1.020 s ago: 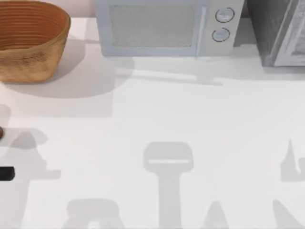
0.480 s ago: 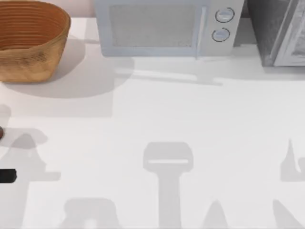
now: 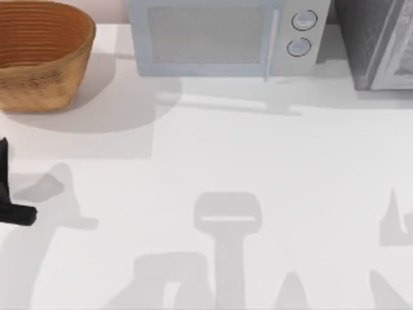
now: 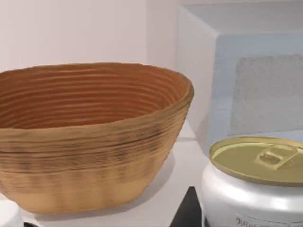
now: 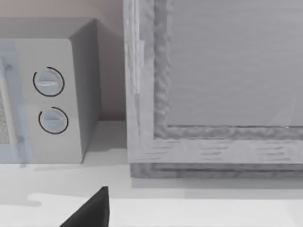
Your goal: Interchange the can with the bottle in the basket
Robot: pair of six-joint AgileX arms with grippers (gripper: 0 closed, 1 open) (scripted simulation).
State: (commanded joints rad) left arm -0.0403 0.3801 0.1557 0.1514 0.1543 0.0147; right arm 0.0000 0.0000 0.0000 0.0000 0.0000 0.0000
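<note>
White tabletop: left gripper (image 3: 10, 194) has pushed in from the left edge, pinching the can (image 4: 255, 184) (lifted, I judge), headed to the right

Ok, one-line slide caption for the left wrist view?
White can with gold pull-tab lid close to the camera, orange-brown woven wicker basket beyond, pale microwave behind.

The top view looks down at a slant on the desk (image 3: 258, 168). The left wrist view faces the basket (image 4: 90, 137) closely; both share the microwave (image 3: 222, 39).
</note>
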